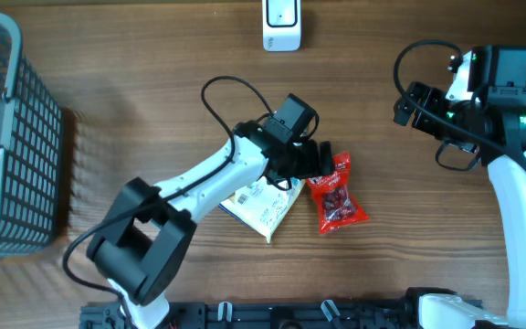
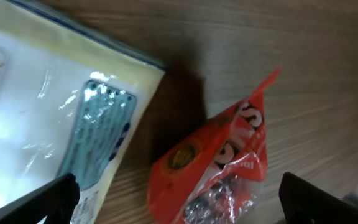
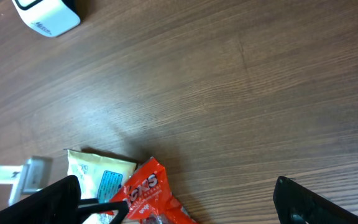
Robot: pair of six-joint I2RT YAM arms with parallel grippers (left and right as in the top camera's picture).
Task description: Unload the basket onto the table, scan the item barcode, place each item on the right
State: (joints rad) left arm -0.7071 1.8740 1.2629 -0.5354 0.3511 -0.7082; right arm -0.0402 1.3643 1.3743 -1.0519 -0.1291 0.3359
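Crinkly red plastic snack bag [image 1: 339,194] sits mid-table, nearer the front edge. The left claw [image 1: 321,158] hangs over it, spread wide, empty; right claw [image 1: 405,104] released too. Looks light, floppy, slippery, so I'd pinch the sealed end.

Bare table [image 1: 153,73] lies open between the basket [image 1: 39,119] at the left edge and the centre, so there is wide room there. The left arm [image 1: 208,178] slants across the middle, its head over the pouch [image 1: 265,208] and bag [image 1: 341,199] — these lie just beside each other, a narrow strip of wood between. From them to the scanner [image 1: 281,26] at the far edge the wood is free — likewise rightward, up to the right arm [image 1: 519,192].
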